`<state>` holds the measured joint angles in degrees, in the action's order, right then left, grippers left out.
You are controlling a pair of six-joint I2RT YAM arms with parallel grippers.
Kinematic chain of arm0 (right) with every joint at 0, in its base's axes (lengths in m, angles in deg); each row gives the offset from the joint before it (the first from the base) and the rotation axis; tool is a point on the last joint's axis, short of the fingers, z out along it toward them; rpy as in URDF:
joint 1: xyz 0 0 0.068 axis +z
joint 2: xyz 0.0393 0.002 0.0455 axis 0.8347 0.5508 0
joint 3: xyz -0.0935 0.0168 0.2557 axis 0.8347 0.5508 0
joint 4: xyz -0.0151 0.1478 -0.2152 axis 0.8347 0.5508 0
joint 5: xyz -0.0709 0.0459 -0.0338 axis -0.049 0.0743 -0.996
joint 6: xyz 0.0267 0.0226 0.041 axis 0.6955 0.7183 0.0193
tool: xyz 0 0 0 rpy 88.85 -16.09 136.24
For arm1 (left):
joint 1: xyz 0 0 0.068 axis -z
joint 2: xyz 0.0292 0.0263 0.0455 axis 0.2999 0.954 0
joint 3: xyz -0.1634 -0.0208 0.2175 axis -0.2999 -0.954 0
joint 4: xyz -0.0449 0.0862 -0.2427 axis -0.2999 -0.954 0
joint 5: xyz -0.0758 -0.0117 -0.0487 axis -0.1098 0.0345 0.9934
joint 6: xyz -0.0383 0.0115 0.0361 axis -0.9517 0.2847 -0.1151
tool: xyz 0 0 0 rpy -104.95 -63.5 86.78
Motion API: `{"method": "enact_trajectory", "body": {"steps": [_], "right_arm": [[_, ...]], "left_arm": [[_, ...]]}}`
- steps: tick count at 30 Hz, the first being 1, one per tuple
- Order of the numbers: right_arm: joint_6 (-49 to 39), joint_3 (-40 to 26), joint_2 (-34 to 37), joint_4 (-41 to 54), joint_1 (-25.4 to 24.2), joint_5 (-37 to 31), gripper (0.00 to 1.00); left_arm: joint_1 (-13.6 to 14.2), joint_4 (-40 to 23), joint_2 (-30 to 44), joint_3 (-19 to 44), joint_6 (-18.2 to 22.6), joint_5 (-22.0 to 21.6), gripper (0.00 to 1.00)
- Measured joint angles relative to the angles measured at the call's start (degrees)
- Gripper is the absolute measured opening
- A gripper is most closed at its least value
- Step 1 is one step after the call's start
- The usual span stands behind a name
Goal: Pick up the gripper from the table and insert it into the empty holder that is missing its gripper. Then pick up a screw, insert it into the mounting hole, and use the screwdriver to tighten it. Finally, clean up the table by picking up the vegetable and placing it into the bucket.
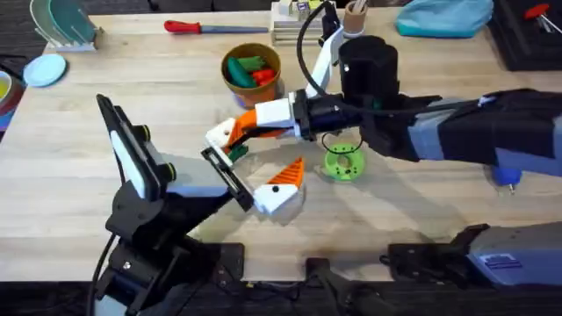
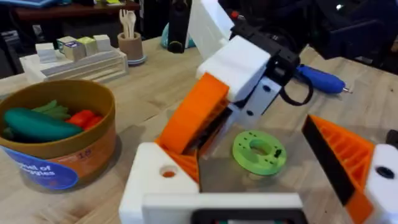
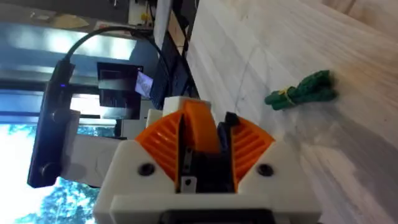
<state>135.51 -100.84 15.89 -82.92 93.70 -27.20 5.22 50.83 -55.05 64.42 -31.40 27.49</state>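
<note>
My right gripper point(image 3: 202, 146) close beside left gripper's finger | stalks point(image 3: 303, 91) on table point(image 3: 261, 37) | left gripper point(image 2: 261, 186) gaping

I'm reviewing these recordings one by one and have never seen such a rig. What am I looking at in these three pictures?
Two robot arms work at a wooden table. One picture looks down from above: the left arm rises from the lower left, and the right arm reaches in from the right. The other two come from wrist cameras. On the table are a round terracotta-orange bucket of toy vegetables, a bright-green plastic disc with holes, a dark-green toy bundle of stalks, a blue pen-shaped screwdriver and a red-handled tool. The right arm's jaws appear close beside an orange finger of the left gripper. The left arm's jaws stand open.
</note>
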Motion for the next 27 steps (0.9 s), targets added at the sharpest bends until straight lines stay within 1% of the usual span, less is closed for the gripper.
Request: {"method": "enact_trajectory", "body": {"steps": [3, 7, 11, 13, 15, 19, 23, 27], "right_arm": [[-0.06, 0.0, 0.06, 0.12, -0.25, 0.94, 0.422], [-0.1, 0.0, 0.48, 0.43, -0.43, 2.54, 0.533], [-0.11, 0.0, 0.66, 0.48, -0.37, 3.98, 0.609], [-0.18, 0.0, 0.64, 0.5, -0.19, 5.07, 0.696], [-0.28, 0.0, 0.65, 0.46, 0.14, 5.81, 0.744], [-0.33, 0.0, 0.64, 0.47, 0.31, 6.8, 0.763], [-0.33, 0.0, 0.66, 0.44, 0.02, 7.41, 0.776], [-0.67, 0.0, 0.64, 0.41, -1.03, 7.88, 0.857]], "left_arm": [[0.13, 0.02, 0.0, 0.0, 0.48, 0.19, 0.991], [0.41, 0.09, -0.01, 0.0, 1.1, 0.93, 0.991], [0.58, 0.11, -0.02, 0.0, 1.5, 1.27, 0.991], [0.58, 0.13, -0.02, 0.0, 1.71, 1.75, 0.991], [0.89, 0.13, -0.02, 0.0, 1.92, 2.6, 0.991], [1.2, 0.12, -0.02, 0.0, 1.99, 3.64, 0.991], [1.19, 0.12, -0.02, 0.0, 2.16, 3.68, 0.991], [1.19, 0.13, -0.02, 0.0, 2.2, 3.68, 0.991]]}}
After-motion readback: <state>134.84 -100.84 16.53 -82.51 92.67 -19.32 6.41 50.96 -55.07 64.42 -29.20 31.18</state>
